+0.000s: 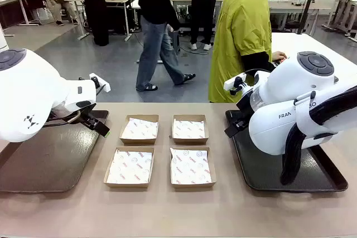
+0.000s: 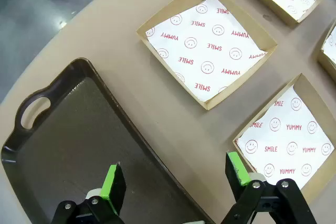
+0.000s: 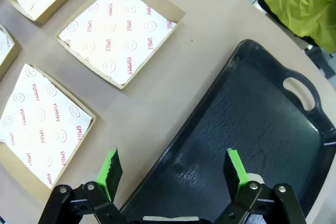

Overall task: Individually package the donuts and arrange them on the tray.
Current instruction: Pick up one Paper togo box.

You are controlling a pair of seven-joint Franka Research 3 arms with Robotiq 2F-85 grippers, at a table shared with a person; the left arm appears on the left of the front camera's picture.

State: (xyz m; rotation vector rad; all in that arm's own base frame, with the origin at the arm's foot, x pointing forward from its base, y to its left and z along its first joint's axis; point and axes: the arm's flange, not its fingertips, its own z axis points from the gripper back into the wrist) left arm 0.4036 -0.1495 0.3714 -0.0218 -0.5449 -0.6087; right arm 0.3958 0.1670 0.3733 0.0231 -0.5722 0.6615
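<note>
Fingers (image 2: 113, 182): wide apart, empty, on left gripper (image 2: 176, 179) and right gripper (image 3: 173, 174) alike. Poised over inner edges of left tray (image 1: 39, 165), right tray (image 1: 259, 172); paper-lined boxes (image 1: 189, 117) between, equally near either.

Front camera looks across the table (image 1: 223, 210) toward the person (image 1: 242, 37); each wrist camera looks down closely, sharing the cardboard boxes (image 2: 251, 20).

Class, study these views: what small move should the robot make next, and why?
Probably hold position and wait for the person to supply donuts. The left gripper and right gripper stand open, holding nothing, above the edges of the left tray and right tray; the four boxes contain just printed paper.
</note>
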